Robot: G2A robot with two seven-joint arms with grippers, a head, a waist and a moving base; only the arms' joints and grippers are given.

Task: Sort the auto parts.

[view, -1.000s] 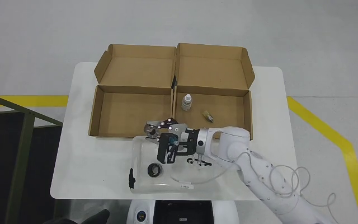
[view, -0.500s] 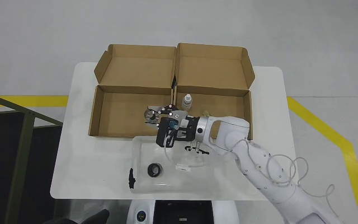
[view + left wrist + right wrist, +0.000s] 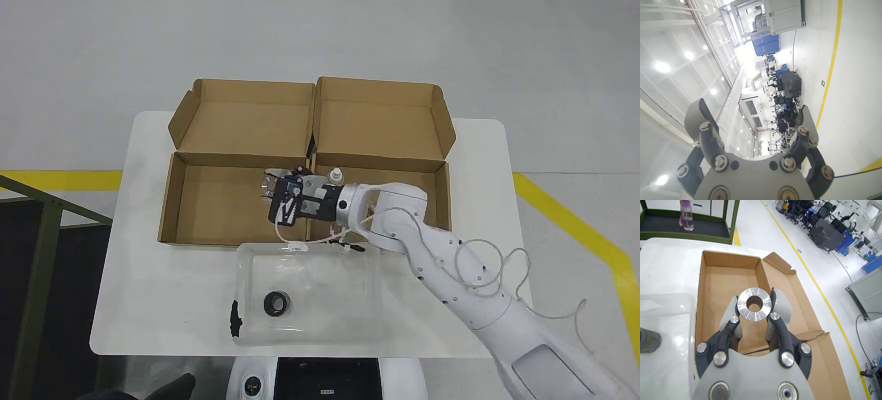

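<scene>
Right wrist view: right gripper (image 3: 754,303) clamped on metal ring (image 3: 762,311), bore facing the camera, held directly above the left cardboard box (image 3: 721,281) floor, so release lies straight down. Left gripper (image 3: 753,110) spread, holding nothing.

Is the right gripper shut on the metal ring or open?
Shut: right gripper fingers clamp the metal ring on both sides.

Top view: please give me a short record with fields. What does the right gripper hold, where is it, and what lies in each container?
right gripper: shut on the metal ring, above the left cardboard box
right cardboard box: holds a white bottle and a small brass part
clear plastic bin: holds one dark bushing
left gripper: open, holding nothing
</scene>
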